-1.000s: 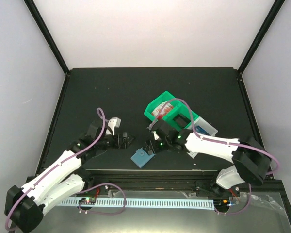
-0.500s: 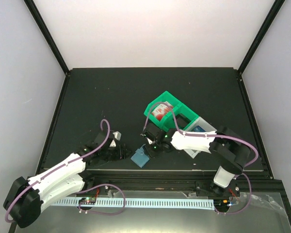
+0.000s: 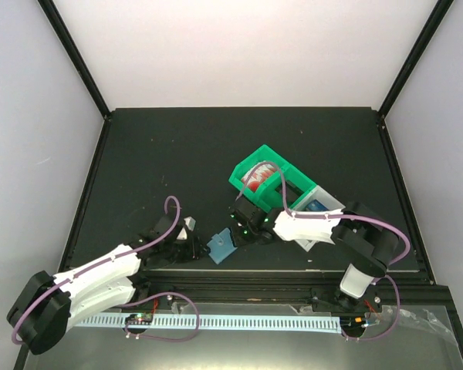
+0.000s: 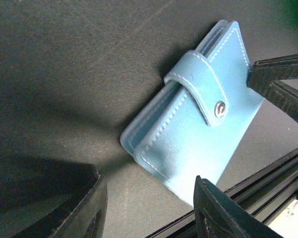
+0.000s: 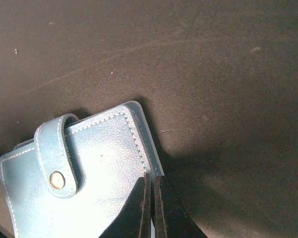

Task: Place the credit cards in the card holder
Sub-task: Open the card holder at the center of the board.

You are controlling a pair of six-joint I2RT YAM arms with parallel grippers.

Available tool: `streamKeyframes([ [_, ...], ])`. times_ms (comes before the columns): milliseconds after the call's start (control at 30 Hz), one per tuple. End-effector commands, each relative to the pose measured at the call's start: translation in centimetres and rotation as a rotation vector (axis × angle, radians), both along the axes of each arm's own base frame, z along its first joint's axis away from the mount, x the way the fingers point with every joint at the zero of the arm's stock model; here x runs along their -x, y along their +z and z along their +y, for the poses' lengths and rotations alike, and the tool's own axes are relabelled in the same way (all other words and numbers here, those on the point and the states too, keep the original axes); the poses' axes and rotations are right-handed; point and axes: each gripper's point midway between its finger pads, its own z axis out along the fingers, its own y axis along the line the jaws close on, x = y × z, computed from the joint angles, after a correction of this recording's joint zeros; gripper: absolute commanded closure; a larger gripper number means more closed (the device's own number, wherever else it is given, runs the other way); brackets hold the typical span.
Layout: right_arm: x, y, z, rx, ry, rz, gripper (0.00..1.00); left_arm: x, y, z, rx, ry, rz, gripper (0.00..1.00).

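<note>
The card holder, a teal-blue wallet with its snap tab fastened, sits tipped up near the table's front edge. My right gripper is shut on the thin edge at one corner of the card holder. My left gripper is low on the mat, its jaws open on either side of the opposite corner of the card holder without touching it. The right fingers show at that view's right edge. A flat blue piece, perhaps the credit cards, lies in the white bin, mostly hidden by the right arm.
A green bin holding something red and white stands behind the right gripper, with a white bin joined to its right. The table's front rail runs just below the card holder. Black frame posts rise at the back corners.
Both arms moved in on the card holder. The right gripper shut on its edge and the holder shifted left and tipped up. The left jaws narrowed.
</note>
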Motion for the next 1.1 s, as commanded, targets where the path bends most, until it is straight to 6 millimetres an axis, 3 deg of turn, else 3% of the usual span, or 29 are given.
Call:
streamKeyframes([
  [0,-0.5,-1.8,-1.8,-0.017,-0.290,0.050,0.99,-0.7,1.0,-1.0,0.054,-0.005,-0.043,0.51],
  [167,-1.4,-1.3,-2.1,-0.122,-0.479,0.054,0.99,-2.1,1.2,-0.9,0.073,0.069,-0.088,0.59],
  [300,-1.8,-0.1,-1.5,-0.152,-0.472,0.039,0.99,-3.0,1.8,-1.6,0.114,0.095,-0.109,0.68],
  [467,-0.5,-0.1,-0.1,-0.220,-0.432,0.121,0.97,-4.5,2.3,-1.9,0.102,0.116,-0.151,0.75],
  [700,0.3,1.1,-0.1,-0.233,-0.362,0.128,0.94,-7.1,1.5,-0.9,-0.088,0.108,-0.184,0.87],
  [800,1.5,1.2,0.3,-0.237,-0.273,0.149,0.94,-8.4,1.6,-1.0,-0.128,0.083,-0.209,0.90],
  [933,2.8,1.0,1.0,-0.234,-0.150,0.164,0.95,-10.3,2.2,-3.0,-0.090,0.011,-0.217,0.90],
  [1067,2.4,2.3,1.6,-0.237,-0.103,0.126,0.91,-11.8,2.8,-5.0,-0.055,-0.041,-0.206,0.89],
])
